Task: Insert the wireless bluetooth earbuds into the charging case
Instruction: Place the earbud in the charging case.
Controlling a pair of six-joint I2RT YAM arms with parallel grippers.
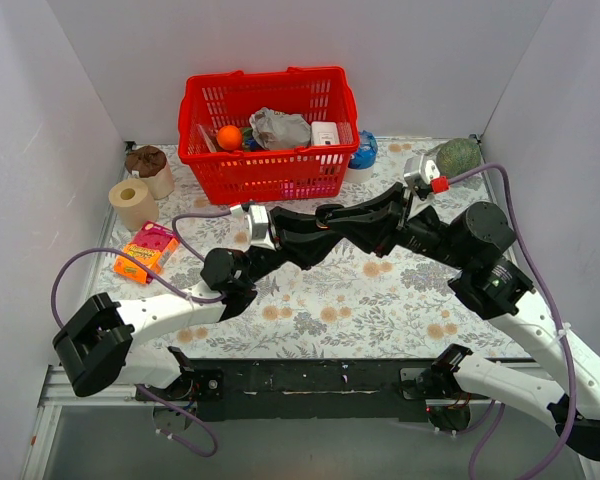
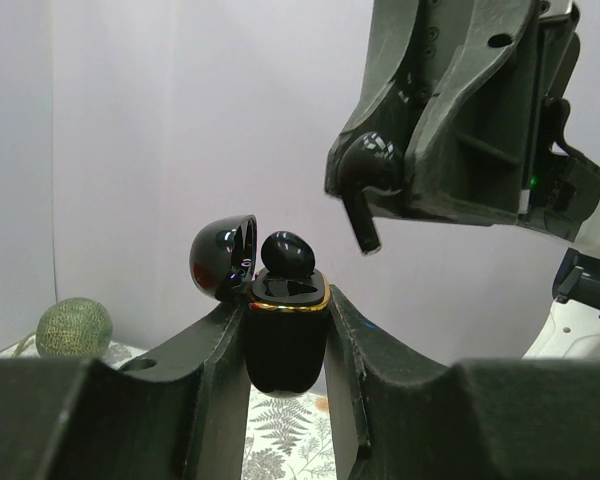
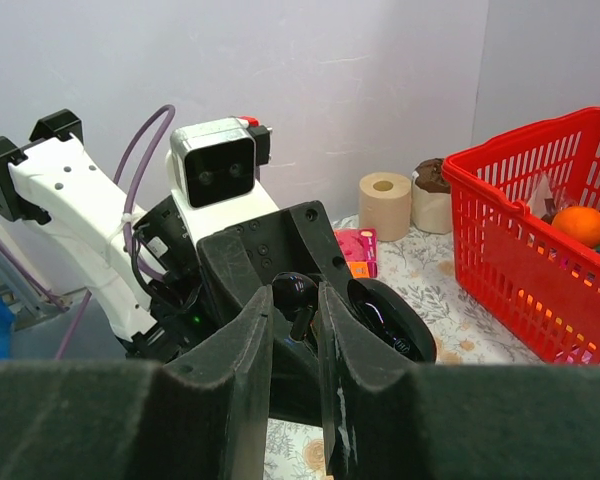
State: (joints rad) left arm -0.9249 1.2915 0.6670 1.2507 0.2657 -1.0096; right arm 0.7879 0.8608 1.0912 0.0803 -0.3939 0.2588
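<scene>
The charging case (image 2: 285, 350) is clamped upright by the left gripper (image 2: 287, 312), lid (image 2: 220, 258) open, one earbud (image 2: 287, 252) seated. The second earbud (image 2: 368, 170) is pinched by the right gripper (image 3: 295, 310), stem pointing down. In the left wrist view it is above and right of the case, not touching.

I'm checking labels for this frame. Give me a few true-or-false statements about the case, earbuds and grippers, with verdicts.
The charging case has its lid shut. False: the lid stands open.
The left gripper holds the case. True.
One earbud rests in the case. True.
The right gripper is empty. False: it is shut on the second earbud.
The second earbud touches the case. False: it hangs apart, above and to one side.
</scene>
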